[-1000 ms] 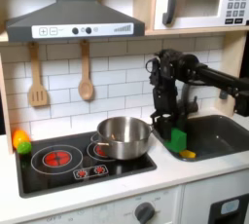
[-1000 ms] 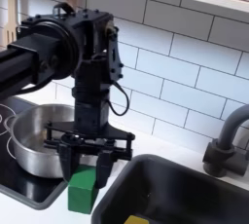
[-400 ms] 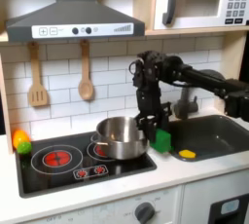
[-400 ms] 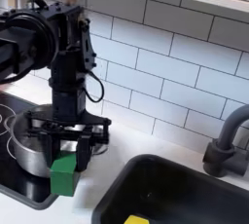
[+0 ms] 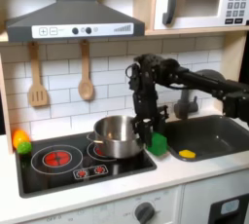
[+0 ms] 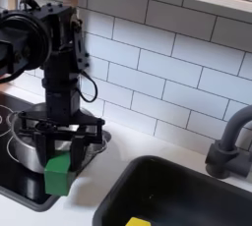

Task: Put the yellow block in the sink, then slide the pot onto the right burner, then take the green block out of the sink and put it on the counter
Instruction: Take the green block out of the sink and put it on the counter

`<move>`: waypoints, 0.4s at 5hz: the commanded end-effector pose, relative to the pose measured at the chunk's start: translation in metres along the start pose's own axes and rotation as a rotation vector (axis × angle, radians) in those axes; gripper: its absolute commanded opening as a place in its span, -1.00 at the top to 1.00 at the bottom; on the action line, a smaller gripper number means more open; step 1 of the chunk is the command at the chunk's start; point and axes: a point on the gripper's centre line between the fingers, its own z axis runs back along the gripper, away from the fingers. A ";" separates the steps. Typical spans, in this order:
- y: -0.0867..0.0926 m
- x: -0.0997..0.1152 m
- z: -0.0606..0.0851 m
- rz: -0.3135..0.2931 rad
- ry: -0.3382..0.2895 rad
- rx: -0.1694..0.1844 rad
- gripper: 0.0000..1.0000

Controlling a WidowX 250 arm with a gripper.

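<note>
Tool [image 6: 61,153] has moved from sink [image 6: 187,186] toward pot [image 6: 25,141], pinching green block [image 6: 58,174] just beside it; may drop onto the cooktop [image 5: 78,165], not table [image 5: 190,169].

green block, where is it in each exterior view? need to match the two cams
First exterior view: the green block sits right of centre, between the pot and the sink, under the gripper.
Second exterior view: the green block is at lower left, between the gripper's fingers, just in front of the pot.
Shared landmark: the silver pot, directly beside the block in both exterior views.
</note>
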 end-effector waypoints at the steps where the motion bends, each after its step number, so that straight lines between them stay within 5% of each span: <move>1: -0.001 -0.010 -0.023 -0.055 0.026 0.014 1.00; 2: -0.006 -0.016 -0.026 -0.067 0.039 0.004 1.00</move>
